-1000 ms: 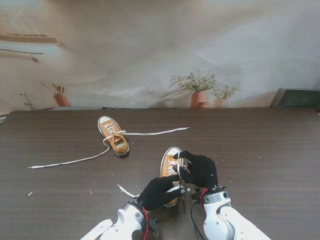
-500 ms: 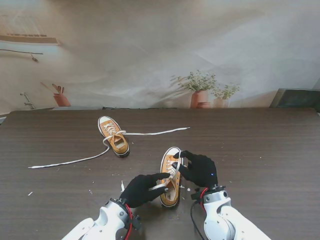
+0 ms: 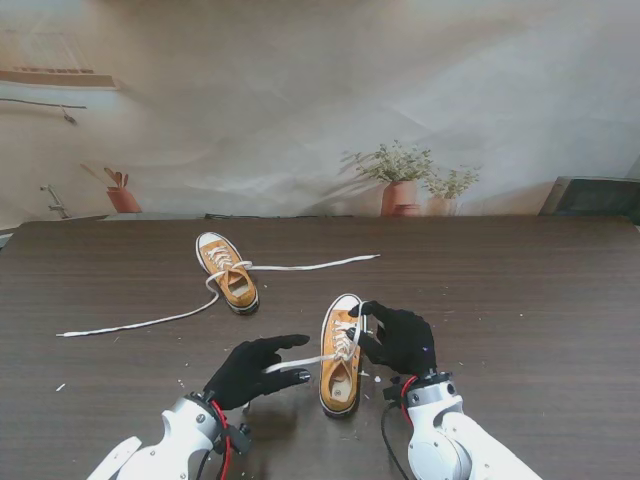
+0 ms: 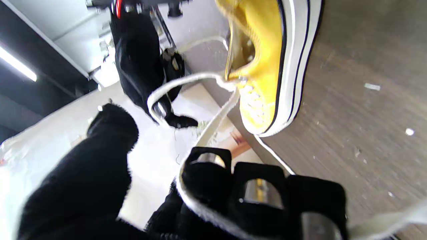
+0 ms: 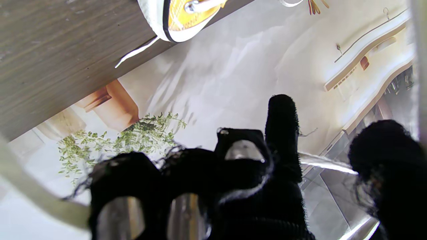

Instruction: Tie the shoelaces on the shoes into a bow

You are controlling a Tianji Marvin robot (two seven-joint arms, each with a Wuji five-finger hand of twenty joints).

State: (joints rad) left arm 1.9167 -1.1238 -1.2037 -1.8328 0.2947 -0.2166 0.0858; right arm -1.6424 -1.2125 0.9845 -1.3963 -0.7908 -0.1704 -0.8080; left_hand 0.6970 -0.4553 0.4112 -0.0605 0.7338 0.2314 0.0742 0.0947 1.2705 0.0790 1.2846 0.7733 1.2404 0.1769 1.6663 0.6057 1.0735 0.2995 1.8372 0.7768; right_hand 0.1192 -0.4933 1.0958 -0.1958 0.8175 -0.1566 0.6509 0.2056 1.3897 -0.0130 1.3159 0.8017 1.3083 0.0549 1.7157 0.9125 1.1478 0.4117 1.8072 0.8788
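Lace (image 3: 312,361) runs slack from each of my hands to the near shoe. L hand (image 3: 250,370) sits left of the near shoe (image 3: 341,354), fingers curled round one white strand; in the L wrist view that strand wraps across my curled fingers (image 4: 206,180) and leads up to the eyelets of the yellow shoe (image 4: 267,66). Index finger sticks out straight toward the shoe, thumb apart from it. R hand (image 3: 400,340) is just right of the same shoe, touching its side near the toe end, fingertips pinched on the other lace end close to the tongue. R wrist view shows my gloved fingers (image 5: 186,186) bent, one finger straight, and a blurred pale strand crossing the corner; can't tell the exact grip from there.

Near shoe stands upright on the dark wood table (image 3: 520,290), toe pointing away from me, laces not yet in a bow. Second shoe (image 3: 228,272) lies farther from me and to the left, well apart from both hands, its long laces (image 3: 140,323) trailing loose over the table to either side. Small white specks dot the wood near my arms. Potted plants (image 3: 400,180) show on the backdrop beyond the far table edge.
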